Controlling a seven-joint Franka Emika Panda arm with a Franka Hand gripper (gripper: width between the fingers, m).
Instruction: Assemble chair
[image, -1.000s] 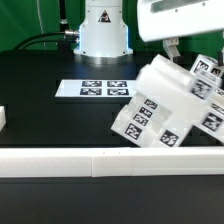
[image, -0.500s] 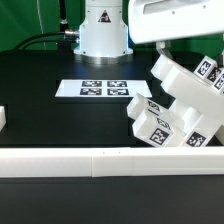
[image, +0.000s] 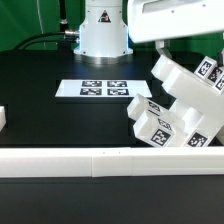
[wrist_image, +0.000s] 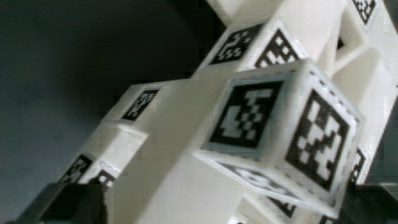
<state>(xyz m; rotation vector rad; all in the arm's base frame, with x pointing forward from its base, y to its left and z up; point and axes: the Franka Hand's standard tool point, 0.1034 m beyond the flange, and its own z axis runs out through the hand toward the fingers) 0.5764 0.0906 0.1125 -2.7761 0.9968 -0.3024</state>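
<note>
The chair (image: 180, 105) leans tilted on the black surface (image: 60, 120), just beside the white rail (image: 100, 160). The pincer (image: 172, 45) stands wide, holding nothing.

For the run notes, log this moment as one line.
gripper: open, holds nothing | chair: tilted beside white rail | marker board: flat on table

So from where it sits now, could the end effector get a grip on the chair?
Probably yes. The end effector is open and sits right above the chair, which leans tilted at the exterior view's right with nothing between them. The wrist view shows its tagged blocks close up. The tilt could make a clean grip awkward.
</note>
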